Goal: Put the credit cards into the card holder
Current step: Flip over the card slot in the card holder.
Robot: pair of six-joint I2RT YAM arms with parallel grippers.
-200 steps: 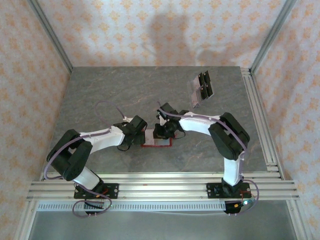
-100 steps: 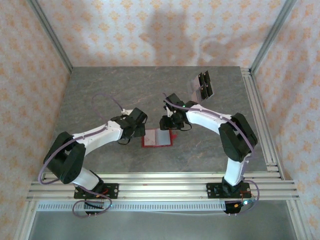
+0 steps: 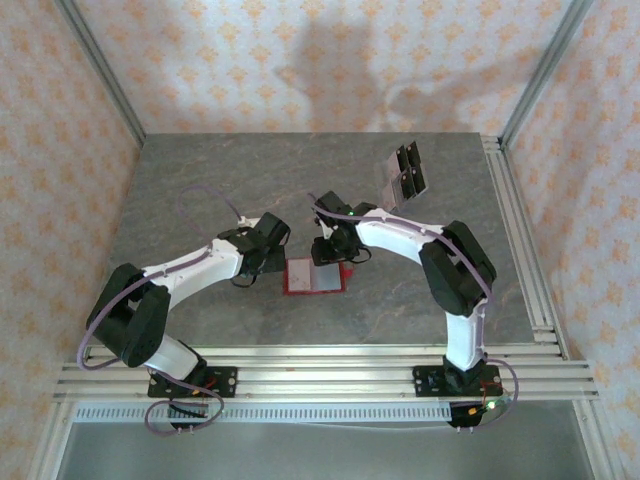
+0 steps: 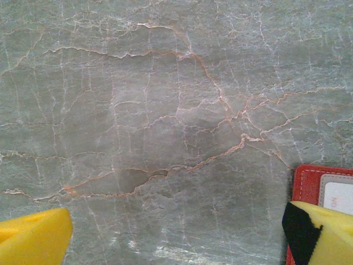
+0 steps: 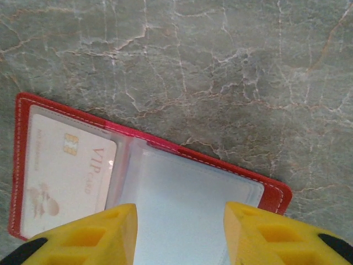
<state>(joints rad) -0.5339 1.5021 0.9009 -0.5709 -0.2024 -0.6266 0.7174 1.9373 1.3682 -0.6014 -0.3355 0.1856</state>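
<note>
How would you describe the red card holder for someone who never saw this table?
Start at the grey marbled table; look at its middle, slightly toward the near edge. The card holder lies open and flat. It is the one red thing, while the credit cards are a dull grey cluster near the far right corner.

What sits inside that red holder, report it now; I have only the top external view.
Observer: In the right wrist view the card holder lies open, with a pale card printed VIP in one pocket.
Operator: Describe the other pocket.
Observer: The clear pocket beside it looks empty.
Operator: Give me the left wrist view.
Observer: The left gripper stands open over the table, with the holder's red corner beside one finger.
</note>
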